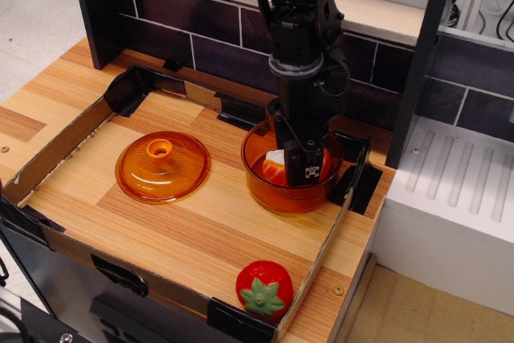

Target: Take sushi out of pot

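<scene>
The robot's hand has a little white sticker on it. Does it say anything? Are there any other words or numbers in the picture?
White sticker on the hand, down inside the pot: a black pattern, too small and blurred to read.
Lid, strawberry, sushi: no words or numbers on them.
Nothing else in the picture can be read.

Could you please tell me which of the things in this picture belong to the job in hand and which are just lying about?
Belong to the job:
- sushi, inside the pot
- pot, amber, on the wooden tray
- tool, lowered into the pot at the sushi

Just lying about:
- lid, left of the pot
- strawberry, at the tray's front edge
</scene>
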### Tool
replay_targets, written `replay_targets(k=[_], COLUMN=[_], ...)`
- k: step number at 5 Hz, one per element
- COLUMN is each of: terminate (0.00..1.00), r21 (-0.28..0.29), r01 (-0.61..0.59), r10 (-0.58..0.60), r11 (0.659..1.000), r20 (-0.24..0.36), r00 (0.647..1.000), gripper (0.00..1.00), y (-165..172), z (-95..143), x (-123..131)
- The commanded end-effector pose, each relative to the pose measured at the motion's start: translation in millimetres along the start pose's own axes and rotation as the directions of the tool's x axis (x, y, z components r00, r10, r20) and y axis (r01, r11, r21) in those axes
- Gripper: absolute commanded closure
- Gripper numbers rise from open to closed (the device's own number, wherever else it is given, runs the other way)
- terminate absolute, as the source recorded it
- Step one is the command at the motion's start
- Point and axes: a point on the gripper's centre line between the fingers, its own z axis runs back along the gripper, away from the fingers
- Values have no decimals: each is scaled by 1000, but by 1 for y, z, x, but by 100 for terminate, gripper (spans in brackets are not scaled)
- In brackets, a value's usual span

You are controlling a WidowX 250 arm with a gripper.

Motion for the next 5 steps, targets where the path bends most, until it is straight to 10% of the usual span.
replay_targets(k=[1, 2, 3, 5], terminate=[0, 0, 0, 0], r21=[125, 169, 134, -9], r01=[-74, -124, -76, 139], r10=[54, 78, 47, -139], r11=[989, 978, 988, 990], r20=[158, 257, 206, -89], r00=[986, 963, 977, 986], gripper=[100, 100, 100, 100], y=[13, 14, 6, -2], z=[54, 93, 101, 70], x=[-3, -14, -36, -87])
